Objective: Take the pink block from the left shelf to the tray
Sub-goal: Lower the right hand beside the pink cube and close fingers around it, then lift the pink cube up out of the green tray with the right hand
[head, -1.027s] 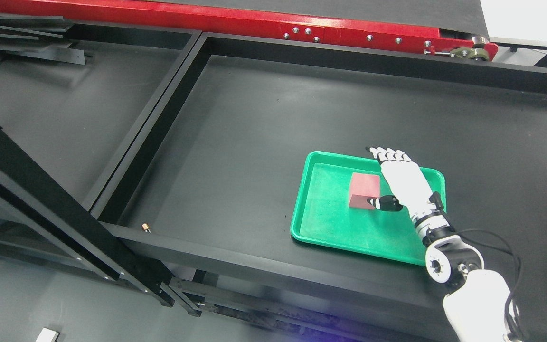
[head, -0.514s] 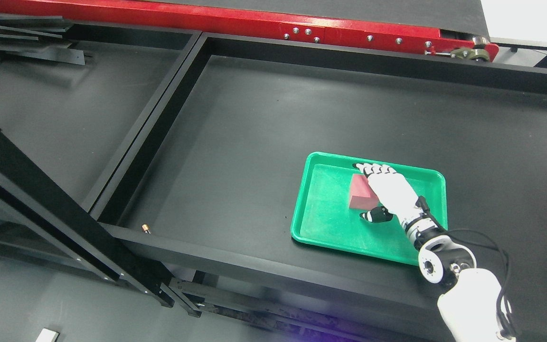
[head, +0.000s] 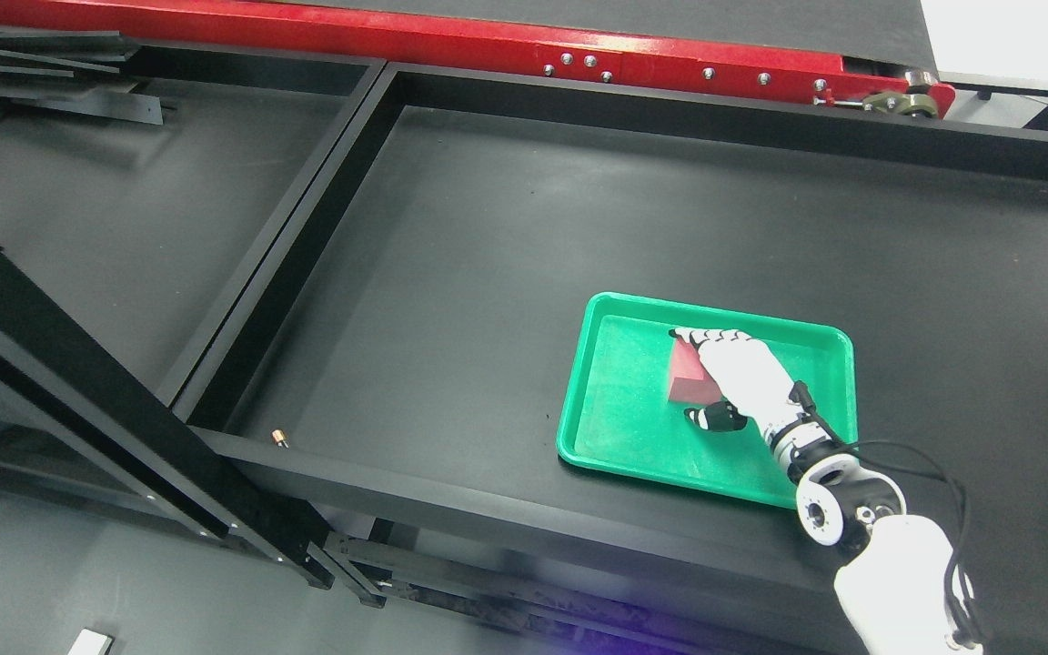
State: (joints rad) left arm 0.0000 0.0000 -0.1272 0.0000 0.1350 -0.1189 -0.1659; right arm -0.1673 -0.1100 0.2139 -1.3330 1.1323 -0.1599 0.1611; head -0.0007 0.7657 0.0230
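Observation:
A pink block (head: 684, 380) lies in the green tray (head: 619, 400) on the right shelf bay. My right hand (head: 704, 375) reaches in from the lower right and lies over the block's right half. Its white fingers (head: 715, 338) stretch flat across the block's top, with their tips at its far left corner. The black-tipped thumb (head: 713, 418) sticks out just in front of the block's near face. The hand is open and the block rests on the tray floor. My left arm does not show.
The tray sits in a large black shelf bay (head: 506, 236) with raised edges. A second bay (head: 124, 209) lies to the left behind a divider. A red beam (head: 451, 41) runs along the back. A small brass part (head: 280, 438) lies on the front rim.
My right hand has come down and a little to the left, from just right of the block to over it. The block has stayed where it was.

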